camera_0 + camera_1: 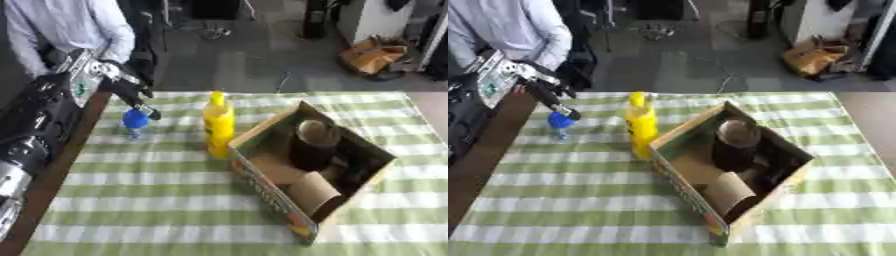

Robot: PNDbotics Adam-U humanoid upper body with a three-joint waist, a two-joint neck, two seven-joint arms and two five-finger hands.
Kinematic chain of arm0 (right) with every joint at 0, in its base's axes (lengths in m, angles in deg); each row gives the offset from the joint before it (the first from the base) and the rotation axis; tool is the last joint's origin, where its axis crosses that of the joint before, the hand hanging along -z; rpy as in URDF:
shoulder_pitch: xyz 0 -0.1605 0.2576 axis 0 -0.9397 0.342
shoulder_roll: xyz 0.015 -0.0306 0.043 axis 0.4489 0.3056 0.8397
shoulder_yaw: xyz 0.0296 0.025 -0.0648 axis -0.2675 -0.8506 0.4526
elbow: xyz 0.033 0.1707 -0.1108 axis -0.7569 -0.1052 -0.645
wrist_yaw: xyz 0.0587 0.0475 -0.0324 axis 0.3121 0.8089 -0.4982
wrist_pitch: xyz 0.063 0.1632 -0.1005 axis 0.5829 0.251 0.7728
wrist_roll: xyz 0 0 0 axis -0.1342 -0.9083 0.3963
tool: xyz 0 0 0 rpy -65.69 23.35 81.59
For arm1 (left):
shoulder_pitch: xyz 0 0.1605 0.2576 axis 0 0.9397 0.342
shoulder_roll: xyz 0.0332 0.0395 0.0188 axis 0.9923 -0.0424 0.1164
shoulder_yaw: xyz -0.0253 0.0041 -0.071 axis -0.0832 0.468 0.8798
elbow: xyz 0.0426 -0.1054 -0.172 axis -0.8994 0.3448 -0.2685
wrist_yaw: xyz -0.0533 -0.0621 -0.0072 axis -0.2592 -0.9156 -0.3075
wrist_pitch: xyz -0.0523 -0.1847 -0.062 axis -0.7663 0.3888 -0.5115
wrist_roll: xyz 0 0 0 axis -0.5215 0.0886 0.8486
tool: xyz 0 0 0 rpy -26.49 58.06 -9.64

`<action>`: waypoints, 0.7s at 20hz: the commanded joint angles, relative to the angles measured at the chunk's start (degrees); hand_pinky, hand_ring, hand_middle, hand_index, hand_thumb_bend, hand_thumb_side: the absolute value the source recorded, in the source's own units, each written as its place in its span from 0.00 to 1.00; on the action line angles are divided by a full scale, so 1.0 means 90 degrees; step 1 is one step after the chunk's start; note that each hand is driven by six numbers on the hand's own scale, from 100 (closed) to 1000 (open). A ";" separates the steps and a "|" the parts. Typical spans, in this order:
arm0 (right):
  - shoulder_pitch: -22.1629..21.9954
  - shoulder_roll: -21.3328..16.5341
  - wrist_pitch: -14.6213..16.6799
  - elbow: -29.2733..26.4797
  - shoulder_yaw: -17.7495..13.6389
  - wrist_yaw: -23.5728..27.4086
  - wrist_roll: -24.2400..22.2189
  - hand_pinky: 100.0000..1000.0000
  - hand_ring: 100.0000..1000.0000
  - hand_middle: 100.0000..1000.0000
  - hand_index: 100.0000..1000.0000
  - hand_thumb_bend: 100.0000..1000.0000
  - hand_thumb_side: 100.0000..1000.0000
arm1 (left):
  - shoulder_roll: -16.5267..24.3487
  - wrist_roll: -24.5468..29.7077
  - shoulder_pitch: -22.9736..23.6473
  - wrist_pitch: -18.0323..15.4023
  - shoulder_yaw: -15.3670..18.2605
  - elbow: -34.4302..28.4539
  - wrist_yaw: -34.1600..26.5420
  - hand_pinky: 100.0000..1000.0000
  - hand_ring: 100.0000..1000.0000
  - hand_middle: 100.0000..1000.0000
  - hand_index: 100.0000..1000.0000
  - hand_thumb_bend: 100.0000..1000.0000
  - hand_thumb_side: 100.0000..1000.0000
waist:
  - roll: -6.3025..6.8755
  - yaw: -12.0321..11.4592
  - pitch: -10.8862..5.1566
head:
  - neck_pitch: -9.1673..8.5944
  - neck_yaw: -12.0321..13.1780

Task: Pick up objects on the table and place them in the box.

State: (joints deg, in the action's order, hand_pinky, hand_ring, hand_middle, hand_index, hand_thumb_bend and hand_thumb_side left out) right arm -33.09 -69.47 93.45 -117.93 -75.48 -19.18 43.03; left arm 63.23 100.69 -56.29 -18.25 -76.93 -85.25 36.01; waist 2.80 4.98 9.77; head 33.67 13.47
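The left hand reaches down with its dark fingers at the blue cap of a small bottle near the table's left edge. A tall yellow bottle stands between it and the open box, touching the box's corner. Brown cans sit inside.

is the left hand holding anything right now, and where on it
The left hand has its fingertips down at the blue cap of the small bottle, which stands on the striped cloth. Whether the fingers actually close on the cap cannot be told. The right hand is not in view.
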 commanded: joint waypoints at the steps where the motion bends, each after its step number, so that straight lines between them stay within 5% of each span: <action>1: 0.0114 -0.0064 0.0041 -0.0114 0.0009 0.0046 0.0062 0.80 0.81 0.64 0.56 0.00 1.00 | 0.0092 0.0001 -0.0090 0.0123 0.0069 0.0011 -0.0014 0.99 1.00 1.00 1.00 0.52 0.74 | -0.0025 0.0009 -0.0072 | -0.0055 0.0022; 4: 0.0120 -0.0062 0.0041 -0.0114 0.0011 0.0051 0.0062 0.81 0.81 0.64 0.55 0.00 1.00 | 0.0075 0.0001 -0.0066 0.0173 0.0038 0.0067 0.0064 0.99 1.00 1.00 1.00 0.56 0.64 | -0.0030 0.0019 -0.0059 | -0.0068 0.0032; 14: 0.0141 -0.0029 0.0028 -0.0114 -0.0003 0.0062 0.0062 0.80 0.80 0.63 0.54 0.00 1.00 | 0.0056 -0.0028 0.0043 0.0044 0.0184 -0.0036 0.0264 1.00 1.00 1.00 1.00 0.52 0.58 | -0.0059 0.0066 -0.0009 | -0.0139 0.0042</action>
State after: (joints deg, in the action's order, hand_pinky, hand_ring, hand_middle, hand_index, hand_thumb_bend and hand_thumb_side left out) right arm -32.76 -69.38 93.39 -117.93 -75.48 -18.75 43.00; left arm 62.52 100.53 -55.14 -17.55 -76.15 -84.38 38.24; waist 2.35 5.56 10.50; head 33.03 13.64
